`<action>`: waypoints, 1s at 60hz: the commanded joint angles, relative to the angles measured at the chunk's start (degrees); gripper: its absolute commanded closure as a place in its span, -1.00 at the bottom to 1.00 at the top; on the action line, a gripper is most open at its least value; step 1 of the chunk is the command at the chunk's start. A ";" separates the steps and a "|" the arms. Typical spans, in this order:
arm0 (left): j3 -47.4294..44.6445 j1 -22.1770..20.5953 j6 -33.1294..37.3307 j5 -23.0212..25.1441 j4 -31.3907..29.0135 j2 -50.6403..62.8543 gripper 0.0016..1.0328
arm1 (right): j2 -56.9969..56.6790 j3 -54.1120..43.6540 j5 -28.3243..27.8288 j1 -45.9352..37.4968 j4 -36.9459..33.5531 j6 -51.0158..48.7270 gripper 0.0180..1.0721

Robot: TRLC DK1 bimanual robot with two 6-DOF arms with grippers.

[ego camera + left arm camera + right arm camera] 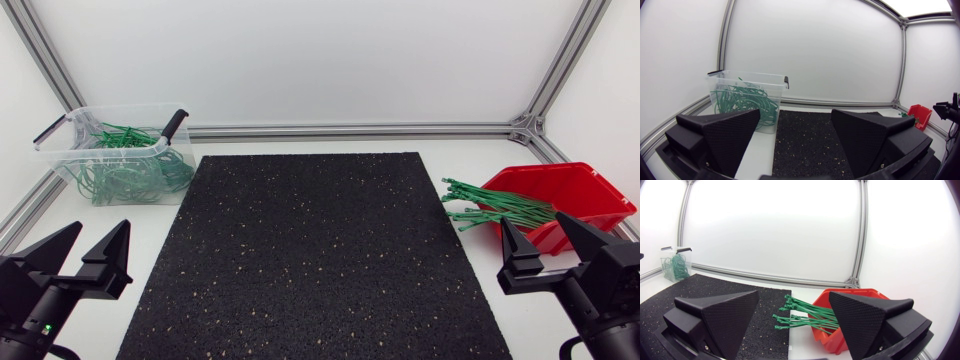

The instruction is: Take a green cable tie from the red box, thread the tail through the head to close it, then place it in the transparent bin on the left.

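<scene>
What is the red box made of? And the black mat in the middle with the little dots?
The red box looks like hard plastic: it is smooth and a bit shiny, with thin, stiff walls. The black mat is probably rubber made of pressed crumbs: it looks dull and grainy, with pale specks all over. Looks alone cannot make this certain.

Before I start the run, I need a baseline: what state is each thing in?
left tool: open, holding nothing.
right tool: open, holding nothing.
red box: open top, straight green cable ties poking out over its left edge.
transparent bin: lid off, looped ties piled inside.
black mat: lying flat on the table.
</scene>
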 commanded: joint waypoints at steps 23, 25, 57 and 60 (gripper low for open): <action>-2.35 -0.45 -1.04 -0.19 -0.66 -0.50 -0.92 | -0.58 -1.28 -0.14 -0.21 0.01 0.68 -0.94; -2.35 -0.45 -1.04 -0.19 -0.66 -0.50 -0.92 | -0.67 -1.28 -0.23 -0.30 0.01 0.68 -0.94; -2.44 -0.54 -1.04 -0.19 -0.66 -0.50 -0.92 | 5.75 10.32 -1.37 0.58 -5.62 0.68 -0.94; -2.35 -0.63 -1.04 -0.19 -0.66 -0.50 -0.92 | 8.12 12.96 -1.37 0.06 -6.76 0.68 -0.94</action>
